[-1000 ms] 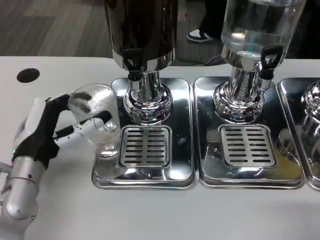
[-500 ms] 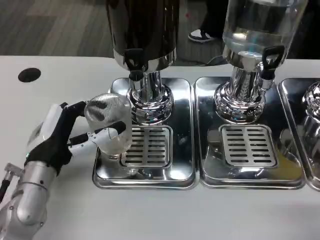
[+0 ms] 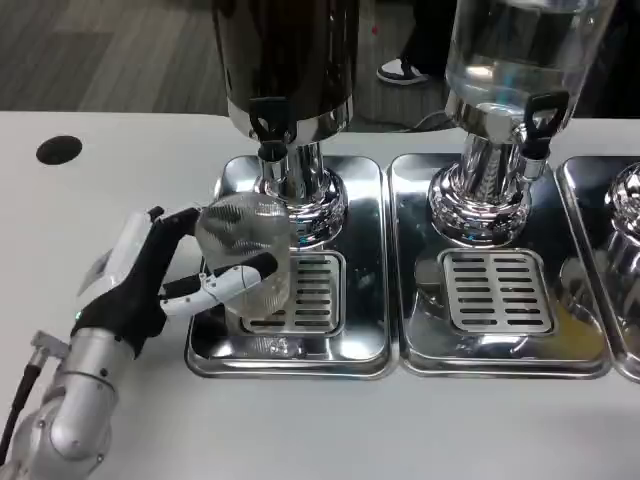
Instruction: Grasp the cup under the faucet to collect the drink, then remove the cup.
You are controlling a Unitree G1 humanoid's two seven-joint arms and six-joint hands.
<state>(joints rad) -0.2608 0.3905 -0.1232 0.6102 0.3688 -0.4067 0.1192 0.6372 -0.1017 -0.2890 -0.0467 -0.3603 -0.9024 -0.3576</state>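
Note:
My left hand grips a clear plastic cup from its left side, fingers wrapped around its wall. The cup stands over the left part of the slotted grate on the chrome drip tray. The black faucet of the dark drink dispenser hangs above and slightly right of the cup's rim. The cup looks empty.
A second dispenser with clear liquid and its own black tap stands to the right on another drip tray. A third tray shows at the right edge. A black round hole lies in the table at far left.
My left hand has carried the cup rightward, from the tray's left edge onto the grate, closer beneath the dark dispenser's faucet.

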